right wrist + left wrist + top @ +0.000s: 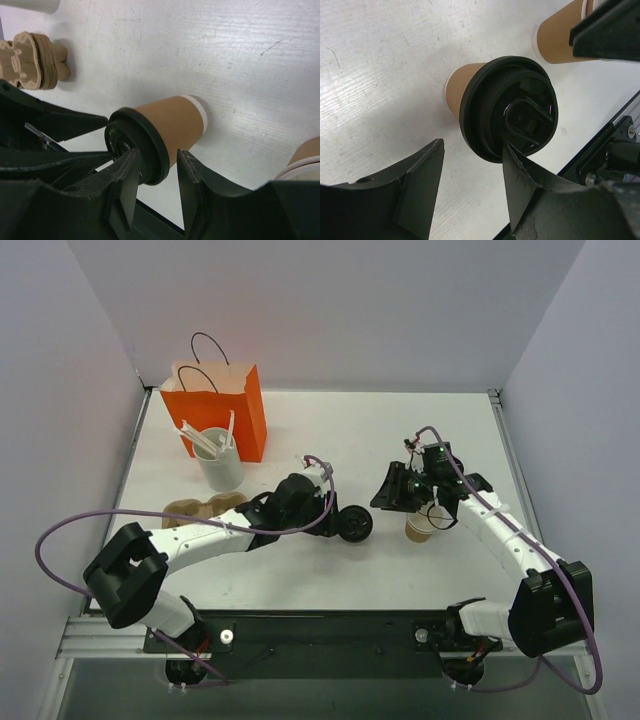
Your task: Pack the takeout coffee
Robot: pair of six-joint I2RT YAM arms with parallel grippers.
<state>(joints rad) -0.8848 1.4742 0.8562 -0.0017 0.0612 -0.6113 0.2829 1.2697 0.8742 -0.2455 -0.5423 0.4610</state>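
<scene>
Step in hand: you are at the reach for the takeout coffee (355,525). Nothing is grasped yet, and no packing has been done.
Coffee: it stands lid-up near the middle of the bench (400,430), well apart from the orange bag (215,405) at the back left.
Left pincer (472,149): part open and empty. In its wrist view one finger overlaps the lid's edge and the other is clear of it. The views do not settle whether that finger touches.
Right pincer (159,156): also open with nothing held, aimed at the same cup from the other side and close to it.
Next move: my judgement is that you should commit one arm, likely the left since it is on the bag's side. Straddle the paper wall below the lid, close gently, and lift straight up before carrying it back-left.
In the way: the white cup of stirrers (220,465) stands just in front of the bag, so come down into the mouth from above. The bag's handles (210,348) arch over that opening.
Also near: the lidless tan cup (420,528) sits just beside the right pincer, and the stacked pulp carriers (32,60) lie beside the left arm. Draw the right arm clear so you knock neither cup.
</scene>
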